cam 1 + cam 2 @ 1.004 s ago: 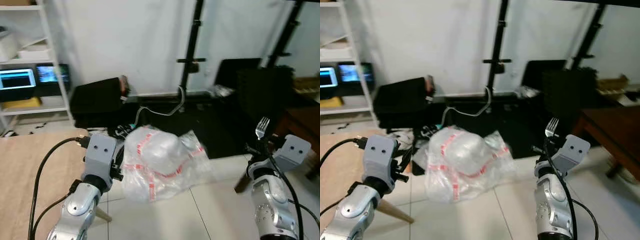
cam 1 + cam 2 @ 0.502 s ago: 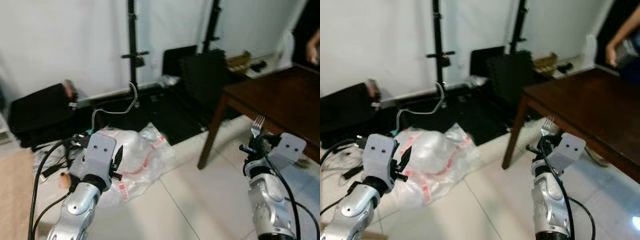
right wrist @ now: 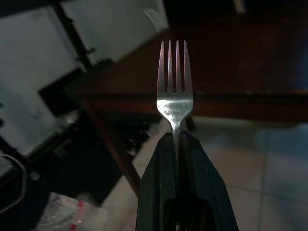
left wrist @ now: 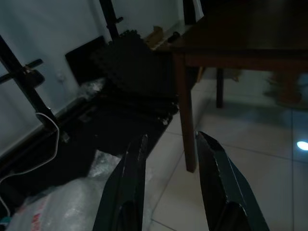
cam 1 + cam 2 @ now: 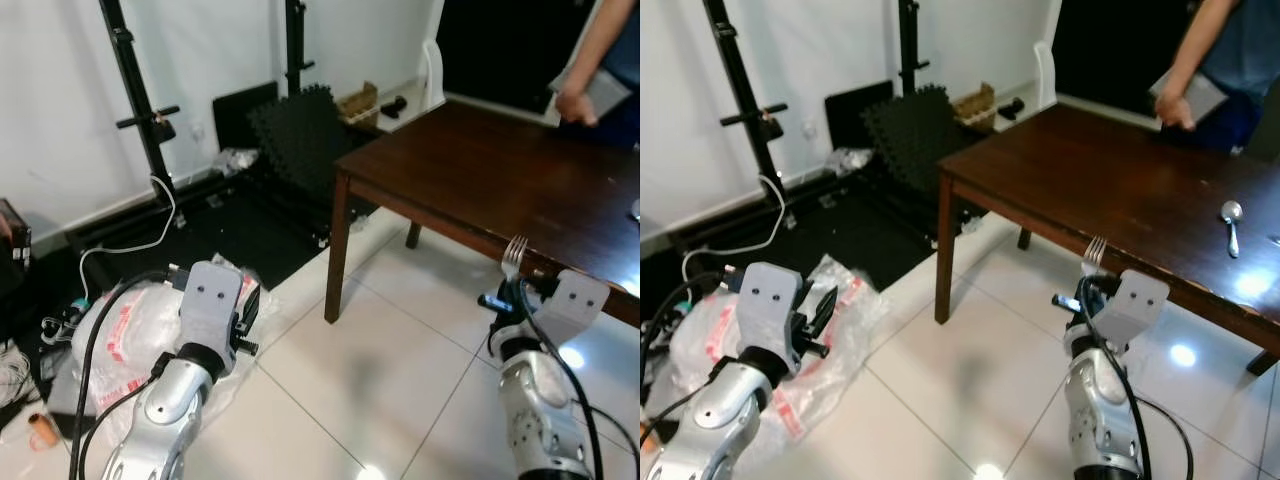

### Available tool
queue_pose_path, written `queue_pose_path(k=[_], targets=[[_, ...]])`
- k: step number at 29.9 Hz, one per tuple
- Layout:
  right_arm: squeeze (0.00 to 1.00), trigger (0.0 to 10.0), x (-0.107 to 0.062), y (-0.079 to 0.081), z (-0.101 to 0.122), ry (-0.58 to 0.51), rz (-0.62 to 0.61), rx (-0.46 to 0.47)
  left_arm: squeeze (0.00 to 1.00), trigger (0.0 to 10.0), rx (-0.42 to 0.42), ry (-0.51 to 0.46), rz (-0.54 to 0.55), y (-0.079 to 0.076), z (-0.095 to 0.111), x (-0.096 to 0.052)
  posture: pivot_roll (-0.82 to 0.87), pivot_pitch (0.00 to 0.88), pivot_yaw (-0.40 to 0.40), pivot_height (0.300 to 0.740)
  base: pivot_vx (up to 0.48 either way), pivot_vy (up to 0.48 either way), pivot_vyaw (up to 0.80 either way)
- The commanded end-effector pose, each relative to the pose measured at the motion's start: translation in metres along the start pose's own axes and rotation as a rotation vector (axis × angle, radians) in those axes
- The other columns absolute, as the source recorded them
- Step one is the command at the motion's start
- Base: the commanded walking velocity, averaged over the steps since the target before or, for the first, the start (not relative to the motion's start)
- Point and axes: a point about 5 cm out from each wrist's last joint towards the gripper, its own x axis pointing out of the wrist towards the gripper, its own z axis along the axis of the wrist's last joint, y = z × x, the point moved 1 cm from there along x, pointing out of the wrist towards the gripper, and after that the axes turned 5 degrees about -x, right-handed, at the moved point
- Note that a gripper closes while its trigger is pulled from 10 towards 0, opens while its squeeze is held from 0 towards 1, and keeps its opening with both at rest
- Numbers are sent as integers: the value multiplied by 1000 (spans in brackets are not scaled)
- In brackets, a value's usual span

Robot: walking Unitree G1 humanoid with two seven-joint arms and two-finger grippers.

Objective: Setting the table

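Our right hand [image 3: 175,139] pinched a silver four-tined metal fork [image 3: 175,86] upright, just short of the dark brown wooden surface [image 5: 1120,190]. Left hand [image 4: 168,159] was spread, empty. We judged: keep tines vertical, clear the edge, lay it near the silver spoon [image 5: 1231,222].

Two silver, glossy metal arms are showing, each ending in a light grey boxy wrist housing with two small dark screw holes. Black cables are looping along the left arm [image 5: 160,420] and the right arm [image 5: 535,420]. The left hand [image 4: 168,163] is presenting two long black tapered fingers.
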Motion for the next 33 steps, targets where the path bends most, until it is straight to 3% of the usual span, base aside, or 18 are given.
queue_pose_path(k=[1, 9, 22, 26, 33], targets=[[0, 10000, -2, 11, -4, 7, 47, 5, 0, 10000, -3, 37, 13, 6, -10, -3, 99, 136, 129, 740, 0, 0, 0], [0, 10000, -9, 38, -1, -13, 197, -33, 0, 10000, -67, 61, 38, 13, -13, 5, 75, 131, 130, 740, 0, 0, 0], [0, 10000, -33, 29, -24, 88, 225, -47, 0, 10000, -53, 95, 39, 8, -29, 12, 30, 135, 109, 740, 0, 0, 0], [0, 10000, -50, 34, -35, 121, 250, -45, 0, 10000, -49, 54, 17, 5, -29, 13, 20, 136, 99, 740, 444, 0, 0], [0, 10000, -53, 33, -38, 134, 244, -43, 0, 10000, -47, 40, -2, -1, -27, 15, 15, 136, 99, 740, 472, 0, 0]])
